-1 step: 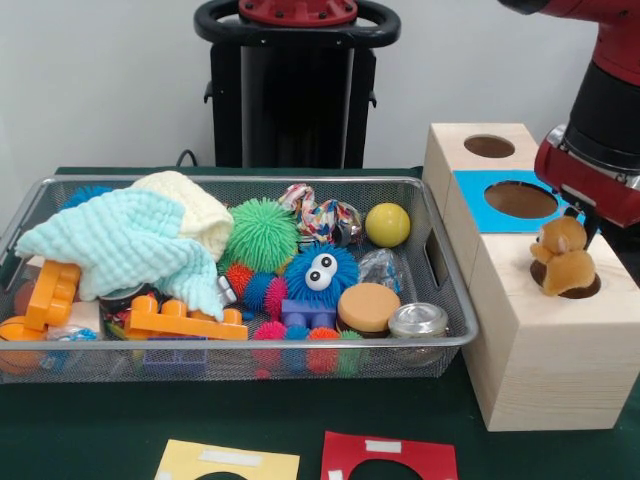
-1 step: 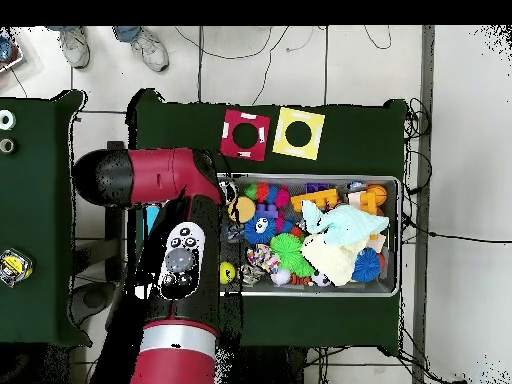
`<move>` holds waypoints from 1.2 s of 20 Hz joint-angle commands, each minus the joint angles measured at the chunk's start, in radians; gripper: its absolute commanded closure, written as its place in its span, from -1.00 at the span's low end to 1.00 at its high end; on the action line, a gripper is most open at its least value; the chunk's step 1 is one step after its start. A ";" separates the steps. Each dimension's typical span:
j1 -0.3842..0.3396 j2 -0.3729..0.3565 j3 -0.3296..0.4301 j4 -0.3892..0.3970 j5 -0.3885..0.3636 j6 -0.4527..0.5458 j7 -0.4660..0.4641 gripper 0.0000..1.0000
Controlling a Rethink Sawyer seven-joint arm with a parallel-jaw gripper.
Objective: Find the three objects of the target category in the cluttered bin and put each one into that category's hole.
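My gripper holds a brown plush animal (image 1: 560, 255) over the nearest hole (image 1: 585, 288) of the wooden box (image 1: 545, 350), right of the bin. My gripper (image 1: 583, 224) hangs under the red wrist. In the overhead view the arm (image 2: 175, 250) hides both the gripper and the box. The wire mesh bin (image 1: 445, 345) holds a green spiky ball (image 1: 260, 235), a blue fuzzy ball with eyes (image 1: 320, 272), a yellow ball (image 1: 387, 224) and other clutter.
A mint and cream towel (image 1: 130, 240) covers the bin's left part, with orange plastic pieces (image 1: 185, 320) below it. The box's middle hole has a blue card (image 1: 480, 200) around it. A red card (image 1: 390, 455) and a yellow card (image 1: 228, 462) lie in front. A person's shoes (image 2: 150, 47) show in the overhead view.
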 commanded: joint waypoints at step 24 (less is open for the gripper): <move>-0.003 0.045 0.023 0.113 0.023 -0.061 0.138 1.00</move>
